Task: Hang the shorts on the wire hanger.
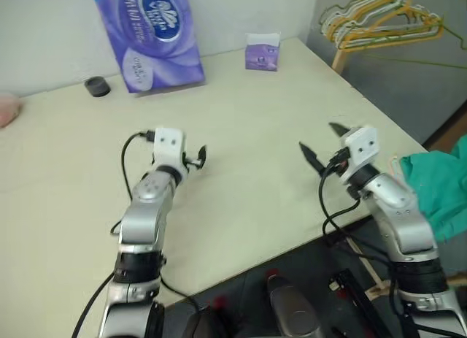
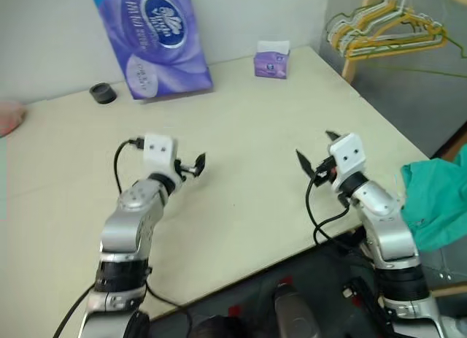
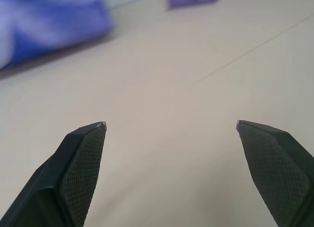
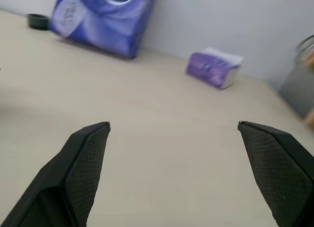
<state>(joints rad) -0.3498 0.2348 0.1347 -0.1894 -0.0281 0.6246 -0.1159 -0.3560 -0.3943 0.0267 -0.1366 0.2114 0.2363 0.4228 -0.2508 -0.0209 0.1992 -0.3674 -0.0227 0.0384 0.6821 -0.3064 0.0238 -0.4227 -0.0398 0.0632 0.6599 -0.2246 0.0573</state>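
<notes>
Now, view by view.

Head views, surface: a pale surface (image 1: 241,133) carries a big purple tissue pack (image 1: 149,35) leaning by the wall, a small purple tissue packet (image 1: 263,52), a black cap (image 1: 96,86) and a pink lump (image 1: 6,108) at the far left edge.

Head views, shorts: the teal shorts (image 1: 441,188) lie bunched off the surface's right edge, just beside the right forearm; their long axis cannot be told from the crumpled heap.

Head views, hanger: a thin olive wire hanger (image 1: 430,60) shows as a line running out rightward below the cluster of yellow, white and green hangers (image 1: 379,20) on a wooden stand; its hook cannot be made out.

Head views, left end effector (image 2: 195,165): over the surface left of centre, pointing away from the robot, empty.

Head views, right end effector (image 1: 321,144): over the surface near its right edge, fingers spread wide, empty, apart from the shorts.

Left wrist view: both black fingers (image 3: 81,168) stand wide apart with bare surface between them; the big pack and the small packet are blurred beyond. No shorts or hanger here.

Right wrist view: fingers (image 4: 86,163) wide apart, nothing between them; the big pack, the cap and the small packet show somewhat blurred ahead, of which the left wrist view gives only the pack and the packet.
</notes>
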